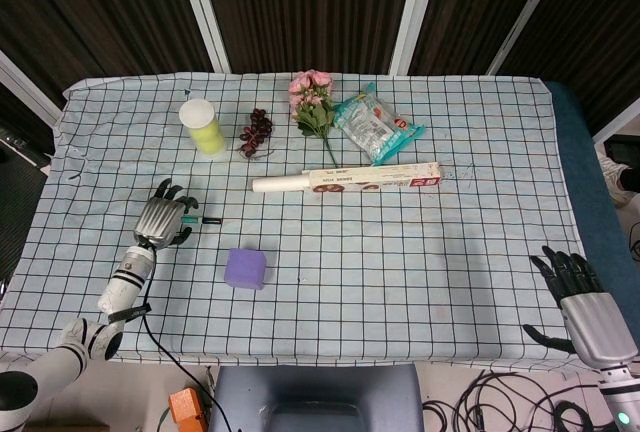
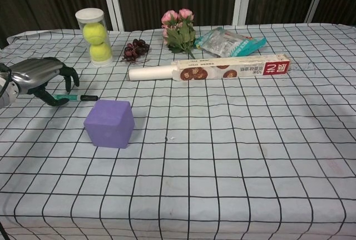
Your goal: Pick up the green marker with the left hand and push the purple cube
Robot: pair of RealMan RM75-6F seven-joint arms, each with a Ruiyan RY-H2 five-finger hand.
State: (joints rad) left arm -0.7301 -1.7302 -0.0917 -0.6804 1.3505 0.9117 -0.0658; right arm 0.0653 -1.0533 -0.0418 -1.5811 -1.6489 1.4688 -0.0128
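Note:
The green marker (image 1: 204,220) (image 2: 77,97) lies flat on the checked cloth, its black cap pointing right. My left hand (image 1: 160,220) (image 2: 40,75) is low over its left end, fingers curved and apart, thumb (image 2: 54,101) in front of the barrel. I cannot see a closed grip, and the marker's left part is hidden under the hand. The purple cube (image 1: 245,268) (image 2: 109,123) stands just right of and nearer than the marker, untouched. My right hand (image 1: 580,297) hangs open off the table's near right corner, holding nothing.
At the back stand a clear tube of tennis balls (image 1: 203,127) (image 2: 93,35), dark grapes (image 1: 256,132), pink flowers (image 1: 313,100) and a snack packet (image 1: 375,127). A long box of wrap (image 1: 345,180) (image 2: 222,68) lies across the middle, behind the cube.

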